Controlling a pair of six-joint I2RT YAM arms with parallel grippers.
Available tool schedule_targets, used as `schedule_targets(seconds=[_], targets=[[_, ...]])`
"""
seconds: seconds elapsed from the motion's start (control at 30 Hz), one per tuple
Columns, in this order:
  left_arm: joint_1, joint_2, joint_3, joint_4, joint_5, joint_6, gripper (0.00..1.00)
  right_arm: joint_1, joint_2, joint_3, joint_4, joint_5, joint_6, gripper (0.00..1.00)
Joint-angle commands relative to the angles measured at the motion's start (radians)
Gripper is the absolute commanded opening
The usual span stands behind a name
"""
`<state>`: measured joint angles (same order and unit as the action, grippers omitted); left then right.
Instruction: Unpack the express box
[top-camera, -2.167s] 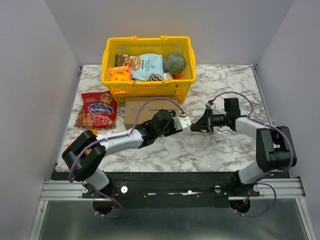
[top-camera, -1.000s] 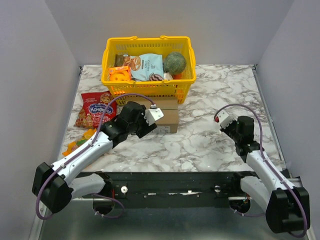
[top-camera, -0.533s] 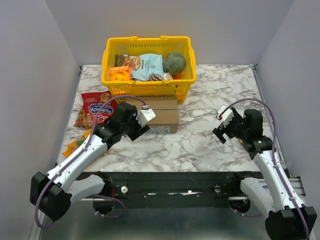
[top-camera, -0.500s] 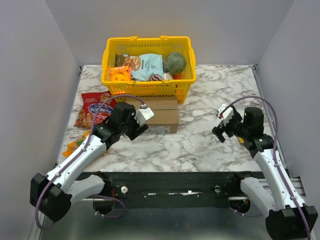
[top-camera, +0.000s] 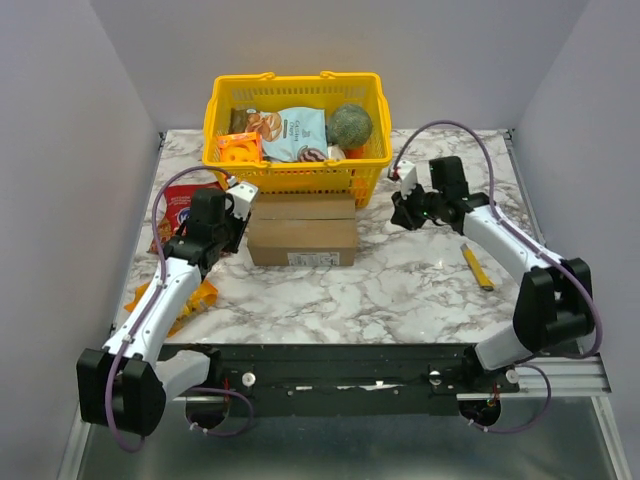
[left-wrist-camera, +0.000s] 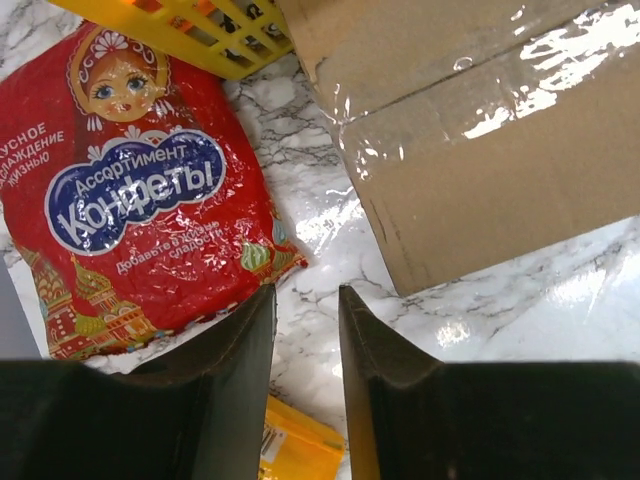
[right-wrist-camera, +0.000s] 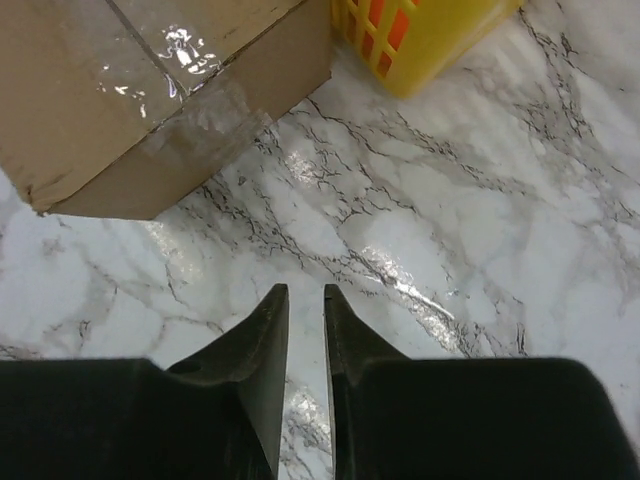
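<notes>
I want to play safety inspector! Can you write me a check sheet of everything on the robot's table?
Surface: marble table, no spills seen.
Job's things: express box lies shut, clear tape over its seam, just in front of the yellow basket.
Clutter: red candy bag left of the box; yellow packet at the front left; thin yellow tool on the right; snacks in the basket.
Grippers: left gripper hovers off the box's left end, fingers slightly apart, empty; right gripper off its right end, narrow gap, empty.
Cables: purple cables loop over both arms, snagging nothing.
Surroundings: plain grey walls; nothing else seen.
</notes>
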<state>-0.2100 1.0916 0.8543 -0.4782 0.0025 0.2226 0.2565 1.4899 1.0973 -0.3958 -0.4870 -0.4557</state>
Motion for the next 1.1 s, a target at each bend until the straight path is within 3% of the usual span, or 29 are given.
schedule_targets(seconds=[0.0, 0.2, 0.33, 0.47, 0.7, 0.8, 0.93, 0.97, 1.07], targets=[[0.008, 0.013, -0.076, 0.15, -0.074, -0.016, 0.36, 0.072, 0.116, 0.056, 0.084, 0.14, -0.02, 0.24], [-0.003, 0.074, -0.187, 0.343, -0.027, 0.082, 0.4, 0.171, 0.222, 0.076, 0.164, 0.212, -0.032, 0.21], [-0.022, 0.096, -0.198, 0.371, 0.169, 0.19, 0.48, 0.217, 0.257, 0.079, 0.19, 0.22, -0.046, 0.24], [-0.17, 0.085, -0.161, 0.233, 0.276, 0.26, 0.49, 0.23, 0.239, 0.07, 0.192, 0.223, -0.047, 0.42], [-0.455, 0.019, -0.095, -0.051, 0.45, 0.441, 0.49, 0.228, 0.198, 0.01, 0.196, 0.345, -0.135, 0.58], [-0.506, -0.074, -0.084, -0.102, 0.401, 0.488, 0.5, 0.216, 0.15, -0.014, 0.209, 0.437, -0.117, 0.64], [-0.497, -0.202, -0.106, 0.054, 0.173, 0.396, 0.56, 0.211, 0.031, -0.042, 0.174, 0.539, -0.014, 0.72], [-0.488, -0.216, -0.103, 0.106, 0.142, 0.371, 0.64, 0.211, 0.009, -0.037, 0.148, 0.544, 0.042, 0.74], [-0.488, -0.155, -0.061, 0.135, 0.07, 0.281, 0.76, 0.211, -0.04, 0.008, -0.021, 0.452, 0.161, 0.75]])
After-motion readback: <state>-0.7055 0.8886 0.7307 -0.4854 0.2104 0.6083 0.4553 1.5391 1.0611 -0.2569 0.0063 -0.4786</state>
